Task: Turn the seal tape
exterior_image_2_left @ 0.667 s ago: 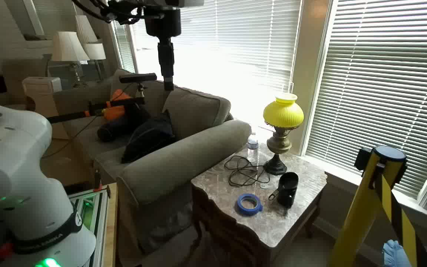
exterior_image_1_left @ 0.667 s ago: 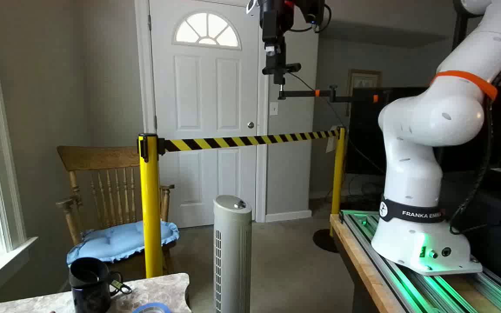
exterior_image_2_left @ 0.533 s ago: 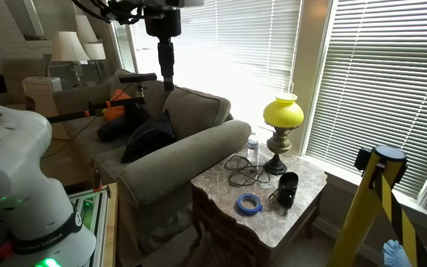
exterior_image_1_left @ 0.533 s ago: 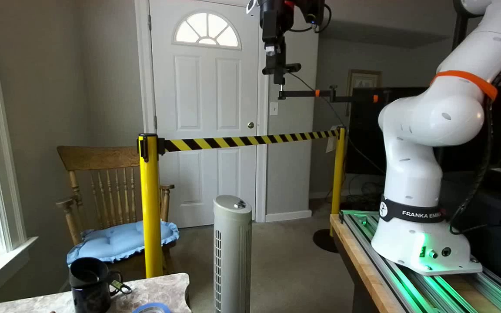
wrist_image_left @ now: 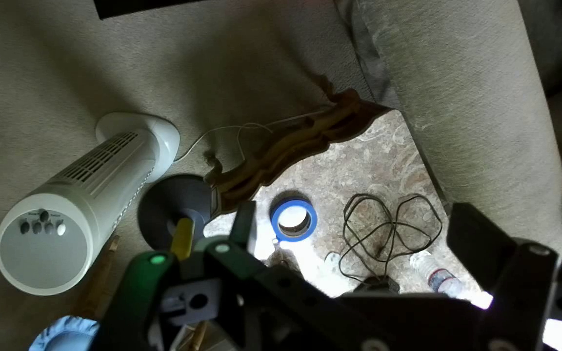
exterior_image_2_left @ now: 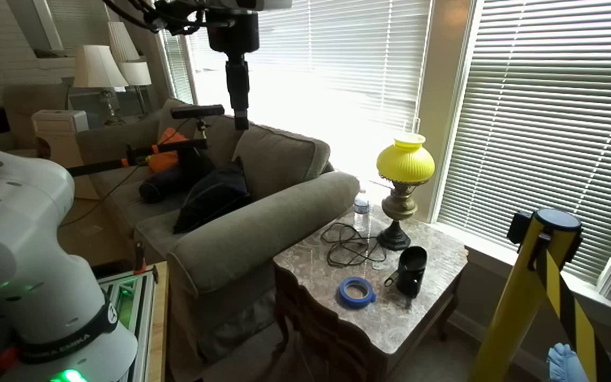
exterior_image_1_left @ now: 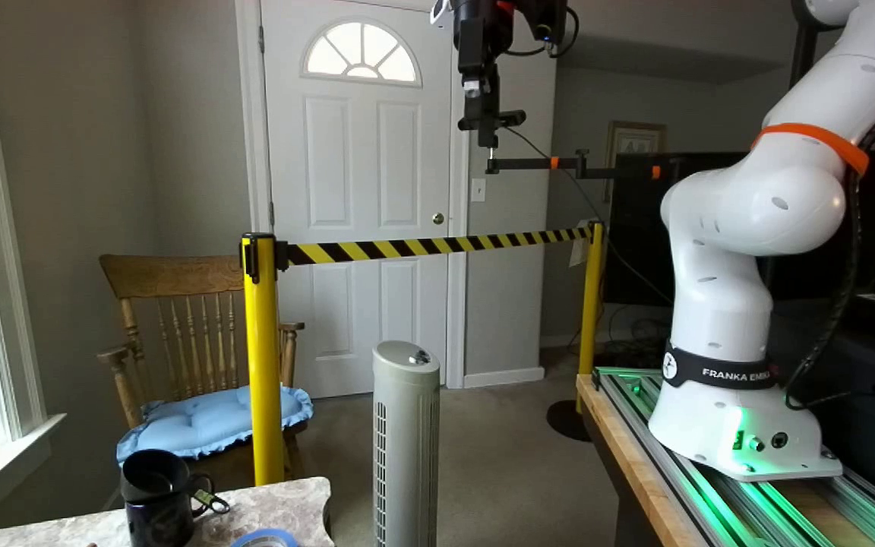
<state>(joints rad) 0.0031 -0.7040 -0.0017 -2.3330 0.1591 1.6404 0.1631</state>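
The blue roll of tape [exterior_image_2_left: 356, 303] lies flat on the marble-topped side table [exterior_image_2_left: 374, 323], near its front edge. A small tab of tape sticks out from its rim. Only the roll's top edge [exterior_image_1_left: 265, 536] shows at the bottom of an exterior view. In the wrist view the roll [wrist_image_left: 313, 219] lies below the gripper, nearer to the left finger. My gripper [wrist_image_left: 359, 229] is open with nothing between its fingers. It points downward, high above and away from the table, in both exterior views [exterior_image_2_left: 241, 121] [exterior_image_1_left: 486, 137].
On the table stand a black mug [exterior_image_2_left: 411, 273], a yellow lamp [exterior_image_2_left: 406, 164], a water bottle [exterior_image_2_left: 361, 215] and a coiled black cable [exterior_image_2_left: 352, 244]. A sofa [exterior_image_2_left: 268, 233] adjoins it. A tower fan [exterior_image_1_left: 406, 441], a yellow post [exterior_image_1_left: 263, 365] and a camera bar [exterior_image_2_left: 198, 111] stand nearby.
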